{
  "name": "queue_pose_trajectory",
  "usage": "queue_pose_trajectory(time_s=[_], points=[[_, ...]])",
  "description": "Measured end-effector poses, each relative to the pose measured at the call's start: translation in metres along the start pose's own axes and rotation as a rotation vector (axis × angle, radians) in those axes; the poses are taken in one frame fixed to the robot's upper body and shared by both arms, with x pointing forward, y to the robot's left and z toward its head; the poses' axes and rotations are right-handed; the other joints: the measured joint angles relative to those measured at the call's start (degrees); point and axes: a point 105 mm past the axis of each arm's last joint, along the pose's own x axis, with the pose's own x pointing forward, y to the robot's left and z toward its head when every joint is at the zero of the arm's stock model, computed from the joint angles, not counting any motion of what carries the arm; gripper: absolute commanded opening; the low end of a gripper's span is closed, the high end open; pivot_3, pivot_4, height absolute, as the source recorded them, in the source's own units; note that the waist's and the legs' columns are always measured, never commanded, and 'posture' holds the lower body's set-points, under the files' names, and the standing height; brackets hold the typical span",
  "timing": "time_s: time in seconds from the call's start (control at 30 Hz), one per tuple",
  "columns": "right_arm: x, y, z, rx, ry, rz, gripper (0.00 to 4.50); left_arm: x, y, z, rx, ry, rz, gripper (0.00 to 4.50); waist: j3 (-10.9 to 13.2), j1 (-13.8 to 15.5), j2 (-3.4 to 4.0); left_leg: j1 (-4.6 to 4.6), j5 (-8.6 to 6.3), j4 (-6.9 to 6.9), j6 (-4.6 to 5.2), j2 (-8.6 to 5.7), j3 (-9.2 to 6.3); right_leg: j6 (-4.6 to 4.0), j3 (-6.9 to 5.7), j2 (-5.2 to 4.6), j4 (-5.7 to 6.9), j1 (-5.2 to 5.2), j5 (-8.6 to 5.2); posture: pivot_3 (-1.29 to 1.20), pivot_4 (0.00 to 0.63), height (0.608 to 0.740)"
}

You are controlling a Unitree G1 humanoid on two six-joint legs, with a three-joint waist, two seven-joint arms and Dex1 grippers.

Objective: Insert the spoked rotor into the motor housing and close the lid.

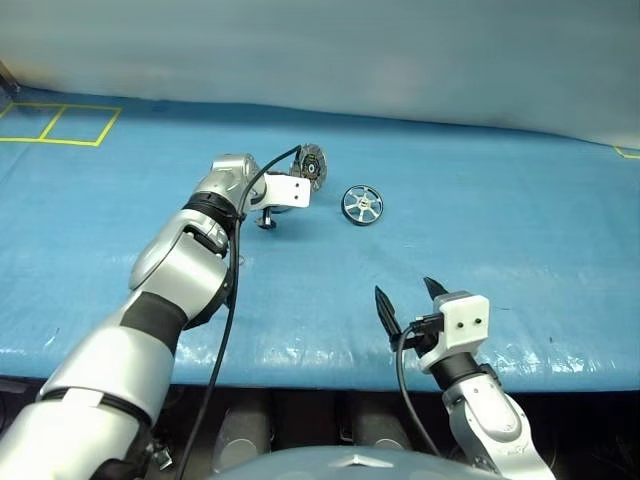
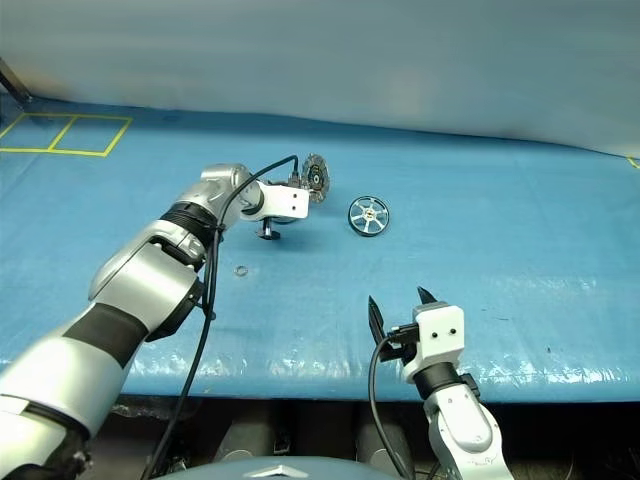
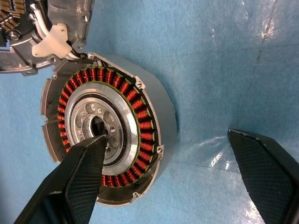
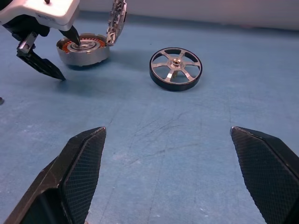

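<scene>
The motor housing (image 3: 145, 122) lies flat on the blue mat, copper windings ringing a silver centre. Its lid (image 4: 117, 21) stands open and upright at the housing's far edge. My left gripper (image 3: 173, 179) hangs open over it: one finger (image 4: 72, 35) points down at the silver centre, the other (image 4: 42, 65) is outside the housing wall above the mat. It holds nothing. The spoked rotor (image 1: 362, 205) lies tilted on the mat just right of the housing, untouched. My right gripper (image 1: 410, 300) is open and empty near the mat's front edge, pointing level towards the rotor (image 4: 176, 69).
A small metal ring (image 2: 241, 270) lies on the mat beside my left forearm. Yellow tape squares (image 1: 60, 125) mark the far left corner. The table's front edge (image 1: 300, 365) runs just below my right gripper. A grey sheet (image 1: 400, 60) closes off the back.
</scene>
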Motion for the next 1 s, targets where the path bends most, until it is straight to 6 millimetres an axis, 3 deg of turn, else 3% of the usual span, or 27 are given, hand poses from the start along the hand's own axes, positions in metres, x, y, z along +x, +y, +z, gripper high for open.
queue_pose_trajectory(time_s=[0.23, 0.33, 0.47, 0.77, 0.9, 1.0], points=[[-0.002, 0.0003, -0.003, 0.0, 0.014, -0.011, 4.49, 0.0006, 0.0003, -0.002, -0.016, 0.009, 0.009, 4.5, 0.0, 0.0, 0.0, 0.01, 0.0, 0.1, 0.0, 0.02, 0.0, -0.02, 0.01, 0.0, 0.09, 0.0, -0.01, 0.0, 0.15, 0.74], [-0.0017, 0.0002, -0.0028, -0.008, 0.013, -0.013, 4.5, 0.0011, -0.0003, -0.0012, -0.016, 0.009, 0.007, 3.85, 0.0, 0.0, 0.0, 0.0, 0.0, 0.14, 0.0, 0.02, 0.0, -0.02, 0.02, -0.01, 0.1, 0.0, -0.01, 0.0, 0.15, 0.74], [-0.0017, -0.0002, -0.0025, -0.012, 0.012, -0.015, 4.5, 0.0021, 0.0009, 0.0016, -0.01, 0.003, 0.025, 2.58, 0.0, 0.0, 0.0, 0.0, -0.02, 0.17, 0.03, 0.01, 0.0, -0.03, 0.03, -0.01, 0.1, 0.01, 0.01, 0.0, 0.15, 0.74], [-0.0032, -0.0011, -0.0036, -0.013, 0.015, -0.028, 4.5, 0.0034, 0.0025, 0.0052, -0.004, -0.003, 0.05, 2.58, 0.0, 0.0, 0.0, -0.02, -0.02, 0.18, 0.03, 0.01, 0.0, -0.03, 0.04, -0.01, 0.1, 0.0, 0.01, 0.0, 0.15, 0.74], [-0.0027, 0.0007, -0.0022, -0.013, 0.005, -0.031, 4.5, 0.0026, 0.0033, 0.0059, -0.001, -0.004, 0.05, 1.65, 0.0, 0.0, 0.0, -0.02, -0.02, 0.18, 0.04, 0.0, 0.0, -0.03, 0.04, -0.01, 0.1, 0.01, 0.01, 0.0, 0.15, 0.74], [-0.0026, 0.0003, -0.0021, -0.012, 0.004, -0.039, 4.5, 0.0025, 0.0029, 0.0058, 0.005, 0.001, 0.044, 1.59, 0.0, 0.0, 0.0, -0.01, -0.02, 0.19, 0.04, 0.0, 0.0, -0.03, 0.04, -0.01, 0.1, 0.01, 0.01, 0.0, 0.15, 0.74]])
